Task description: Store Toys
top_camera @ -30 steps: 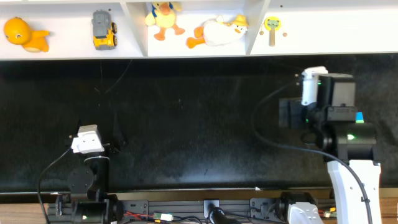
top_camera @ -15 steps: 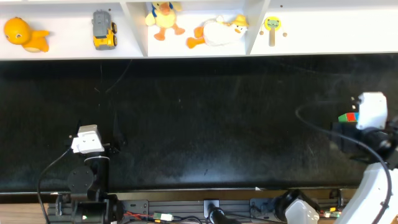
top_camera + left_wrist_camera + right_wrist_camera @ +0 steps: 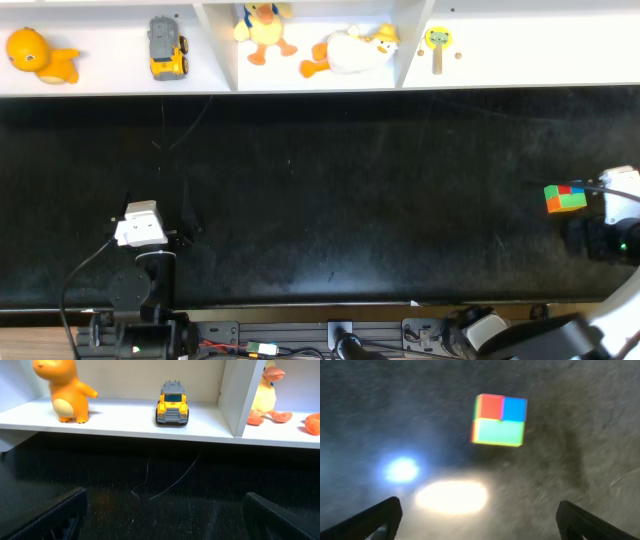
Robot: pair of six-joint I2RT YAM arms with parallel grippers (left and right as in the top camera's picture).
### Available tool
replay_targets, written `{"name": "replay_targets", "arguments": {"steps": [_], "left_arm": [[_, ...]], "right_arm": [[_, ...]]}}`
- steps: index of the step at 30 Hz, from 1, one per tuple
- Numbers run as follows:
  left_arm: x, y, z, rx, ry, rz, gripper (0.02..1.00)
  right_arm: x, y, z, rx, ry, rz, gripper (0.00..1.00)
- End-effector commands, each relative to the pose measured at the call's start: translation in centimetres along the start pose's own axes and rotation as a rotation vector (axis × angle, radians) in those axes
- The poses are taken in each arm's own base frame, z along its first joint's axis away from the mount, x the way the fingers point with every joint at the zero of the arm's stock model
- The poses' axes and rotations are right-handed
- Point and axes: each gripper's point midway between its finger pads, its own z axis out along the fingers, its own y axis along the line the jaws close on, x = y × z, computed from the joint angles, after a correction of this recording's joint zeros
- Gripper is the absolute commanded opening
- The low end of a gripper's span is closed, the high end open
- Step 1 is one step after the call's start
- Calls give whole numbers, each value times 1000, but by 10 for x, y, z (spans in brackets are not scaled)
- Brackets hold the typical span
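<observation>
A multicoloured cube (image 3: 565,197) lies on the black table near its right edge. In the right wrist view the cube (image 3: 500,420) shows red, blue and green faces, and it lies a short way ahead of my right gripper (image 3: 482,522), which is open and holds nothing. My left gripper (image 3: 165,520) is open and empty, well above the table at the front left, facing the white shelf (image 3: 125,427). On the shelf stand an orange figure (image 3: 67,390), a yellow truck (image 3: 172,403) and a yellow duck (image 3: 267,390).
The shelf (image 3: 320,82) runs along the table's back edge with upright dividers. It also holds a white duck plush (image 3: 350,50) and a small green toy on a stick (image 3: 438,45). The right arm (image 3: 620,215) stands at the table's right edge, the left arm (image 3: 140,225) at the front left.
The right arm has swung from the back right out to the table's right edge and nearer the front, uncovering the cube. The left arm has not moved.
</observation>
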Motion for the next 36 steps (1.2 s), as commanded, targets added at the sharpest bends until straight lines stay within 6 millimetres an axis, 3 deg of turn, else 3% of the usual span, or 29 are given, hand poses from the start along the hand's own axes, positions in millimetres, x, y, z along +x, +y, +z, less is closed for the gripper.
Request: {"name": "replay_targets", "arguments": {"steps": [1, 5, 17, 36], "left_arm": [[-1, -2, -1, 8, -5, 18, 998], [-1, -2, -1, 9, -5, 18, 998], [-1, -2, -1, 8, -5, 18, 998], [-1, -2, -1, 9, -5, 18, 998]], "right_arm": [[-6, -15, 20, -1, -70, -23, 998], [-8, -31, 39, 32, -98, 37, 989], [2, -12, 84, -44, -164, 195, 998], [-17, -16, 92, -30, -250, 321, 996]]}}
